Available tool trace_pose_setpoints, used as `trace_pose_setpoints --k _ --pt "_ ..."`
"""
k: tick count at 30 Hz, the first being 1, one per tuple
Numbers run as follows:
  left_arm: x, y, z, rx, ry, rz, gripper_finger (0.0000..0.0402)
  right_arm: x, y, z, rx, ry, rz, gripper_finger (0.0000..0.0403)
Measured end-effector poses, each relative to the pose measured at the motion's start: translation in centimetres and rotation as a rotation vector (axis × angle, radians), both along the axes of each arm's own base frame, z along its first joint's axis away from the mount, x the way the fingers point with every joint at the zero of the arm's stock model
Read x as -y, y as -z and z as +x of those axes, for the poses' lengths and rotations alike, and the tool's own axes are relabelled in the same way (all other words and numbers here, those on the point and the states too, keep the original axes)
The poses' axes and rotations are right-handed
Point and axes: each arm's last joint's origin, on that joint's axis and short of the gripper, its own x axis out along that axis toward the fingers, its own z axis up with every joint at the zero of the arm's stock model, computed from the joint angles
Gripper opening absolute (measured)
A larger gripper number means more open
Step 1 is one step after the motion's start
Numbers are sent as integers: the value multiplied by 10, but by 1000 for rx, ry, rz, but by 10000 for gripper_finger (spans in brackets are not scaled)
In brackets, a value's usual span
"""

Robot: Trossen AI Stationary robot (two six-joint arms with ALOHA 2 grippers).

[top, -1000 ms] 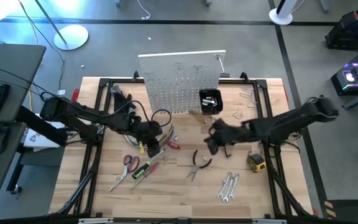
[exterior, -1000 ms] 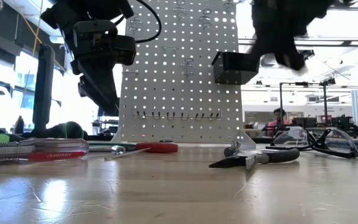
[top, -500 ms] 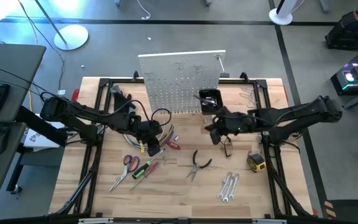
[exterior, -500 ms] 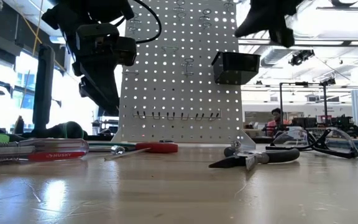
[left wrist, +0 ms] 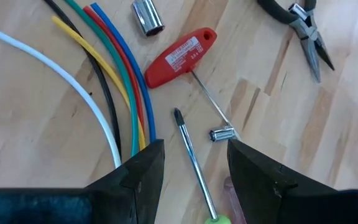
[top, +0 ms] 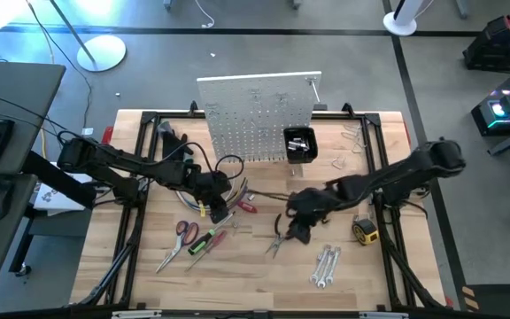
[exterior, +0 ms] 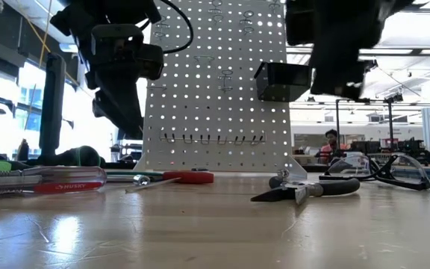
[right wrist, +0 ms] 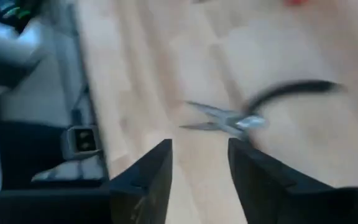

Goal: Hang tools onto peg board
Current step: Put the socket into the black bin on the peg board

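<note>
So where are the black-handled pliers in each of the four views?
High view: pliers centre of table, at right gripper.
Low view: lying right of centre.
Left wrist view: upper right corner.
Right wrist view: mid-frame, blurred.
Shared landmark: peg board, behind them.

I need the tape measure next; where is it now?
In the high view, the yellow tape measure lies on the table's right side, beside the right arm, just above-right of the silver wrenches.
</note>
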Motion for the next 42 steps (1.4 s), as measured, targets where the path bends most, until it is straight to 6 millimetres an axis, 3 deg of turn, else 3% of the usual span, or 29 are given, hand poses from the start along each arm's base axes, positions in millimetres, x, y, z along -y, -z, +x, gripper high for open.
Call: trace_pose_setpoints --k 5,11,16,22,30,42 --pt "4 0 0 0 -7 -14 167 -8 24 28 76 -22 45 131" --pt "11 0 -1 -3 -1 -26 167 -8 64 32 -121 31 17 13" --pt "14 0 -1 -5 -3 -33 167 -12 85 35 -182 33 29 2" --pt "14 0 -1 -3 -21 -45 167 -11 82 41 -124 79 49 0" --pt "14 0 -1 -4 -24 -45 167 -3 87 36 -219 97 27 0" --pt "14 0 0 2 -37 -24 167 29 88 32 -310 194 -23 0"
